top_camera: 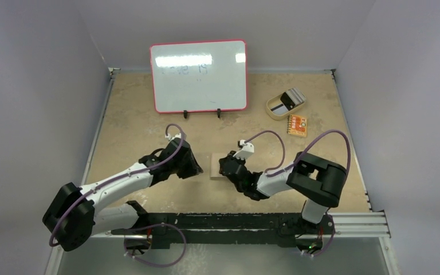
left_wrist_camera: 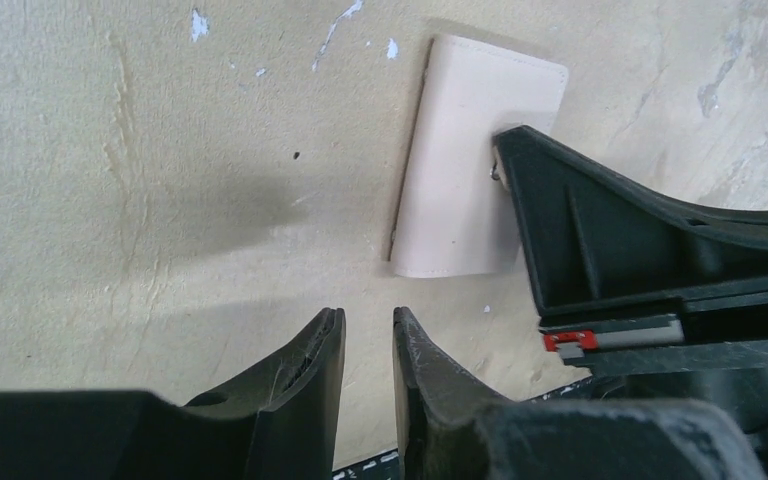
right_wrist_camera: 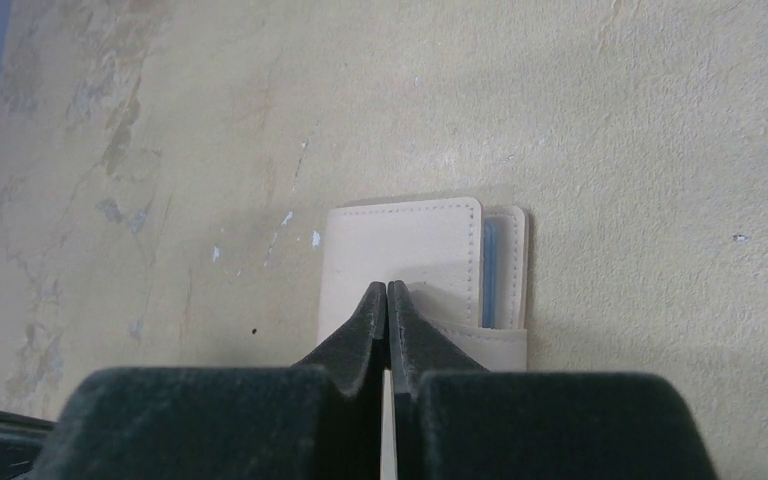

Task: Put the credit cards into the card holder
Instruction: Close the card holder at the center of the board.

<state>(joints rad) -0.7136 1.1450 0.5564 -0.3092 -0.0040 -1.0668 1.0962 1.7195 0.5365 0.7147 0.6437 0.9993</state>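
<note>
Tan card holder (right_wrist_camera: 400, 250) folded flat mid-table; credit cards (top_camera: 291, 98) stacked far right.

Noted on left arm (top_camera: 120, 179) and right arm (top_camera: 275, 182): white link shells, black joint housings, looped purple cables (top_camera: 175, 125). Black jaws, scuffed. Red tab (left_wrist_camera: 570, 341) on right gripper (left_wrist_camera: 505, 155).
</note>
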